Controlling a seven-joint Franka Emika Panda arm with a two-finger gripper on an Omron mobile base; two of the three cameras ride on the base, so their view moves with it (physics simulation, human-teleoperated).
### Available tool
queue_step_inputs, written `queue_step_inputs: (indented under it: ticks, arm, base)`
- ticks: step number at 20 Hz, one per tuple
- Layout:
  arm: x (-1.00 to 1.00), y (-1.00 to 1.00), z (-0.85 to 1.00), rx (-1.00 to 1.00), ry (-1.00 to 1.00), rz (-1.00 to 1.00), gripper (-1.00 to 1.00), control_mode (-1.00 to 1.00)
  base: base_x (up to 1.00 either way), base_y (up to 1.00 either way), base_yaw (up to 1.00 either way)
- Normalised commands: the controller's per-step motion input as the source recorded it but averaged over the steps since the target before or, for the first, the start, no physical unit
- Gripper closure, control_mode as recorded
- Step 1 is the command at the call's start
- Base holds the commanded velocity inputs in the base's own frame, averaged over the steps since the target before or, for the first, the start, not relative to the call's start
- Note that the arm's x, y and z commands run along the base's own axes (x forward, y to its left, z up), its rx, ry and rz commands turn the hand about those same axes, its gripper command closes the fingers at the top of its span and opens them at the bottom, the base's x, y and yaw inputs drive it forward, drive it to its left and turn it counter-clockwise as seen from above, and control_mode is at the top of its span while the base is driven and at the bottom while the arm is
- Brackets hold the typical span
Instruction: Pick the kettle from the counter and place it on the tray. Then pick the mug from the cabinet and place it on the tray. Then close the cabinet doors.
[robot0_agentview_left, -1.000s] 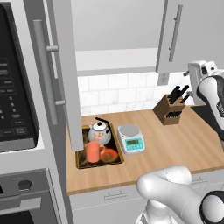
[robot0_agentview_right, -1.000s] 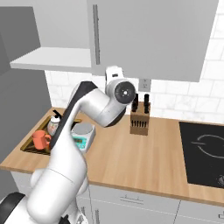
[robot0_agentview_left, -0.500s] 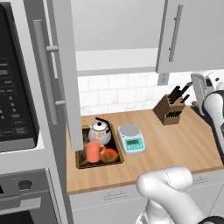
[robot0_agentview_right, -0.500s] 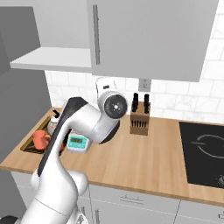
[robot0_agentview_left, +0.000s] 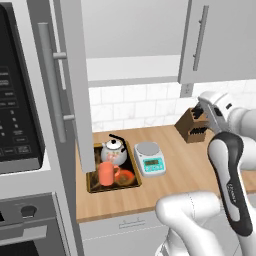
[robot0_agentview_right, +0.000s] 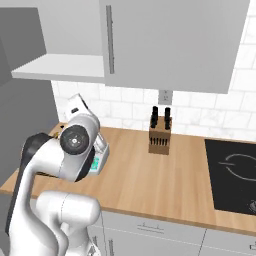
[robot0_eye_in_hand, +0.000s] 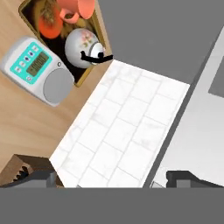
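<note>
cabinet (robot0_agentview_left: 132, 35): it is sitting open at 12 o'clock of the left base view, with its shelf looking bare.
left door (robot0_agentview_left: 70, 85): it is hanging swung out at 10 o'clock, its edge dropping in front of the tray; the risk is that a push from the wrong side is swinging it wider instead of shut.
right door (robot0_agentview_left: 217, 40): it is showing at 1 o'clock and seems close to shut; I cannot tell if it is fully flush.
arm: it is rising at 4 o'clock, near the knife block (robot0_agentview_left: 192, 126); a wide sweep toward the door could be clipping it.
tray (robot0_agentview_left: 131, 181): it is lying on the counter (robot0_agentview_left: 190, 170) at 7 o'clock.
kettle (robot0_agentview_left: 113, 150): it is standing on the tray.
mug (robot0_agentview_left: 106, 173): it is standing on the tray, just beside the kettle.
scale (robot0_agentview_left: 150, 157): it is sitting just right of the tray.
gripper (robot0_eye_in_hand: 111, 179): its jaws are standing wide apart, carrying nothing, pointing at the tiled wall.
</note>
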Motion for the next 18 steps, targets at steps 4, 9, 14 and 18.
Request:
queue_step_inputs:
  ticks: [4, 9, 14, 18]
  arm:
    - [-0.17, 0.81, 0.00, -0.22, -0.14, 0.00, -1.00, -1.00]
    - [0.00, 0.28, -0.15, -0.11, 0.00, 0.00, -1.00, -1.00]
    - [-0.05, 0.01, -0.13, -0.03, -0.01, 0.00, -1.00, -1.00]
    - [-0.44, 0.33, -0.07, -0.14, -0.13, 0.00, -1.00, -1.00]
  base:
    - [0.00, 0.00, 0.00]
    - [0.00, 0.00, 0.00]
    - [0.00, 0.00, 0.00]
    - [0.00, 0.00, 0.00]
